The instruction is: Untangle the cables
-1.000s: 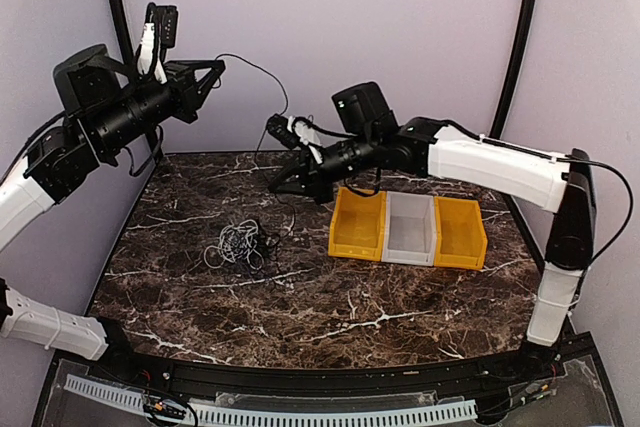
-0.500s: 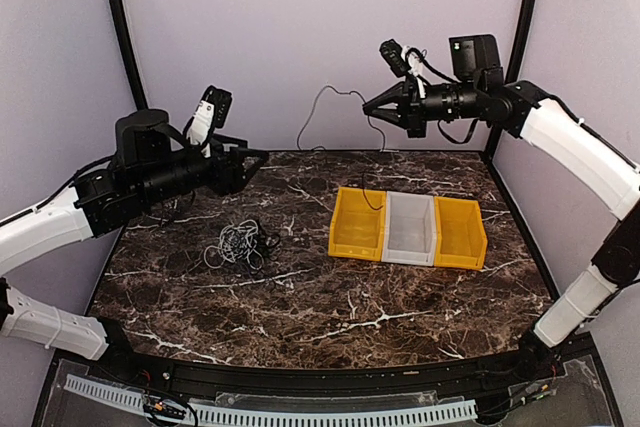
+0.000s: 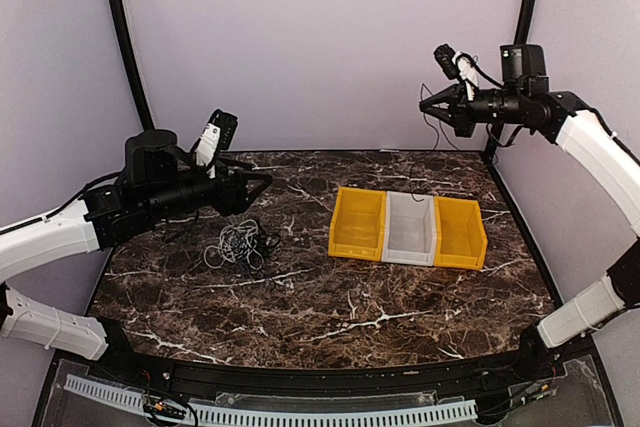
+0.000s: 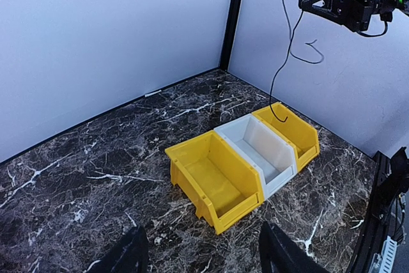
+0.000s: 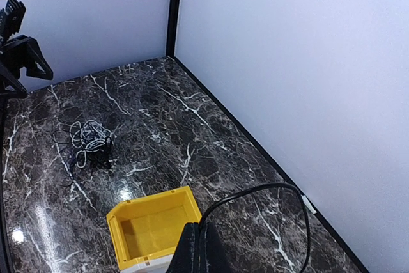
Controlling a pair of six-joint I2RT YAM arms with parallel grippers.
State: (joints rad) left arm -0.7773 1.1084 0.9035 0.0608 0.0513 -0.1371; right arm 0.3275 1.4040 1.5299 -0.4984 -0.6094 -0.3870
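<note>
Cables [image 3: 238, 244] lie clumped on the surface [image 3: 330, 309]. We hold one black cable [image 4: 289, 36] high in our right tool [image 3: 427, 104], clamped shut, so it hangs clear over the bins [image 3: 356, 246]; our left tool [image 3: 265, 180] gapes empty near the clump.

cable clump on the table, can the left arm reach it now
Probably yes: the open left claw hovers close by the tangled black and white cable clump, nothing between them.

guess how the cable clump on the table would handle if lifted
Probably floppy: the black cable dangling from the right end effector hangs in loose curves. The clump is thin looped strands, so likely light. Tangled, it may rise as one bundle.
</note>
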